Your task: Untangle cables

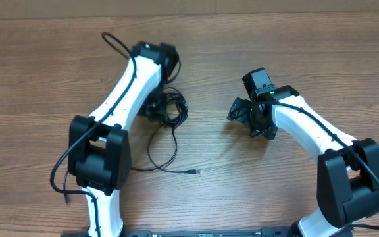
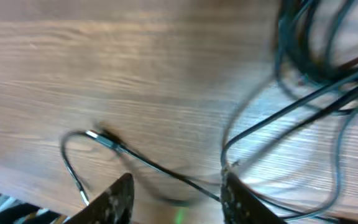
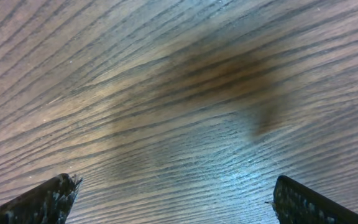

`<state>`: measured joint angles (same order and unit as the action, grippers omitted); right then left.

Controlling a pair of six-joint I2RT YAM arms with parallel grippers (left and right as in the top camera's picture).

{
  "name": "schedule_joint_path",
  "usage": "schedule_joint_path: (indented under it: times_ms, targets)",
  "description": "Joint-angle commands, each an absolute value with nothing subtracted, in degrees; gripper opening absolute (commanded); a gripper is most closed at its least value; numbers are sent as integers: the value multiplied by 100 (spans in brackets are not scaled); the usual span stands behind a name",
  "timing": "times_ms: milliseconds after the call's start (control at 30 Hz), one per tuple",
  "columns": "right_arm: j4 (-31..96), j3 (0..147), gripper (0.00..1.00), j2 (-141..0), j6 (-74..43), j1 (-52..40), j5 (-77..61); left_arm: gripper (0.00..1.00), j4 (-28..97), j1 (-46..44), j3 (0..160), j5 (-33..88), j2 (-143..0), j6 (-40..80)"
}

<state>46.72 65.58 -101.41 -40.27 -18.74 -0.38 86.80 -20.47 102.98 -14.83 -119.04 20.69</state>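
Observation:
The cables (image 1: 171, 106) lie as a thin black tangle on the wooden table (image 1: 255, 184), just right of my left arm. One strand (image 1: 156, 153) loops down from it and ends in a small plug (image 1: 195, 172). My left gripper (image 1: 152, 105) sits at the tangle's left edge, mostly hidden under the arm. The left wrist view is blurred: the left gripper (image 2: 178, 182) has its jaws apart, and one cable strand (image 2: 166, 174) crosses the gap unclamped. A light-tipped plug (image 2: 101, 138) lies to the left and the bundle (image 2: 319, 56) at upper right. My right gripper (image 1: 239, 112) (image 3: 176, 186) is wide open over bare wood.
Thicker black wires (image 1: 61, 171) run along both arms to their bases at the table's near edge. The table's far edge (image 1: 242, 16) crosses the top of the overhead view. The tangle and some bare wood lie between the two grippers.

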Motion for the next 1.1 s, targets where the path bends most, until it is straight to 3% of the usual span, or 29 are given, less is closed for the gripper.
schedule_joint_path:
  times_ms: [0, 67, 133, 200, 267, 300, 333, 667, 867, 1067]
  targets:
    - [4663, 6595, 100, -9977, -4051, -1861, 38, 52, 8849, -2064, 10991, -1415, -11841, 2123]
    - [4663, 6595, 100, -9977, -4051, -1861, 38, 58, 8932, -2069, 11327, -1129, -11841, 2128]
    - [4663, 6595, 100, -9977, -4051, -1861, 38, 57, 8890, -2069, 11430, -768, -11841, 2224]
    - [4663, 6595, 100, -9977, -4051, -1861, 38, 41, 8750, -2069, 11419, -314, -11841, 2296]
    - [4663, 6595, 100, -9977, -4051, -1861, 38, 15, 8484, -2082, 11290, -75, -11843, 2300]
    - [4663, 6595, 100, -9977, -4051, -1861, 38, 6, 8329, -2102, 11209, -34, -11843, 2311]
    - [4663, 6595, 100, -9977, -4049, -1861, 38, 4, 8171, -2121, 11109, -36, -11848, 2405]
    - [4663, 6595, 100, -9977, -4051, -1861, 38, 6, 6418, -2309, 9697, 8, -11852, 3352]
    - [4663, 6595, 100, -9977, -4051, -1861, 38, 20, 5570, -2327, 9100, 8, -11852, 3979]
    - [4663, 6595, 100, -9977, -4051, -1861, 38, 23, 5194, -2329, 8877, 5, -11852, 4139]
